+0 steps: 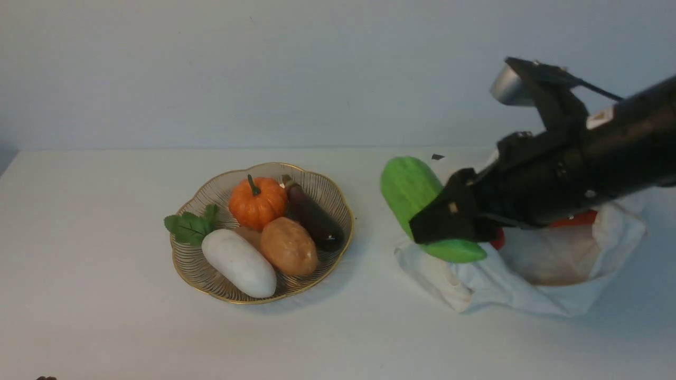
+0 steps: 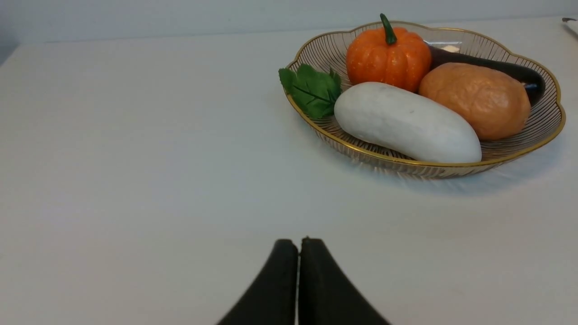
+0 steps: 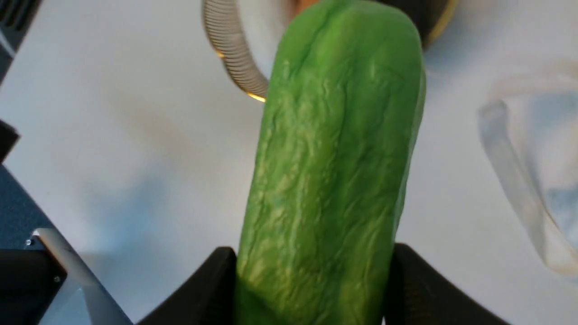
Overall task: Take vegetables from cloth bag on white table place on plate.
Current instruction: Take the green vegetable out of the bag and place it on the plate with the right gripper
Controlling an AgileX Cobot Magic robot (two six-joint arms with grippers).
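My right gripper [image 1: 449, 227] is shut on the bright green cucumber [image 1: 409, 190] and holds it tilted above the left edge of the cloth bag [image 1: 528, 287]. In the right wrist view the cucumber [image 3: 334, 180] fills the gap between both black fingers [image 3: 411, 280]. A red vegetable [image 1: 575, 219] shows inside the bag behind the arm. The gold plate [image 1: 346, 232] on the white table [image 1: 105, 237] holds an orange pumpkin [image 1: 257, 202] and other vegetables. My left gripper [image 2: 298, 243] is shut and empty, low over the table, short of the plate [image 2: 559, 124].
In the plate also lie a white vegetable [image 1: 238, 262], a brown potato [image 1: 288, 246], a dark eggplant [image 1: 316, 219] and a green leaf [image 1: 191, 226]. A strip of bare table separates plate and bag. A wall stands behind the table's far edge.
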